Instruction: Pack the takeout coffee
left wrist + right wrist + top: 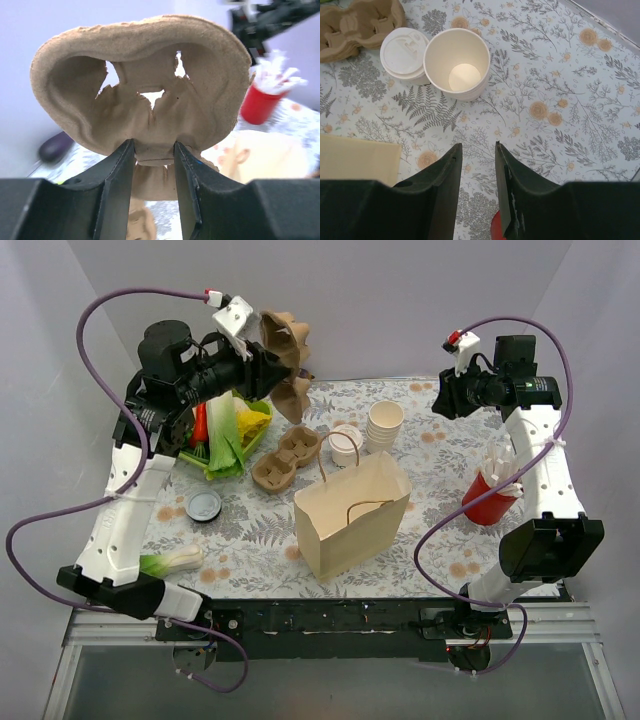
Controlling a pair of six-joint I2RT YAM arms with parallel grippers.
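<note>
Left gripper (154,147) is clamped on the edge of a pulp cup carrier (140,90), held clear of the table. It should go squarely into the paper bag (350,515). Right gripper (477,145) hangs empty, jaws apart. The takeout coffee (404,52) stands beyond it, just beside the lidless cup stack (457,62) — best gripped below the lid.

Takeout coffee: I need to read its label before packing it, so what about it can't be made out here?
Right wrist: the takeout coffee is seen from straight above, so its lid hides the side print.
Top external: it is too small to read, and the handle of the paper bag crosses it.
Left wrist: the cup carrier in the left end effector fills the frame; the background is blurred.
</note>
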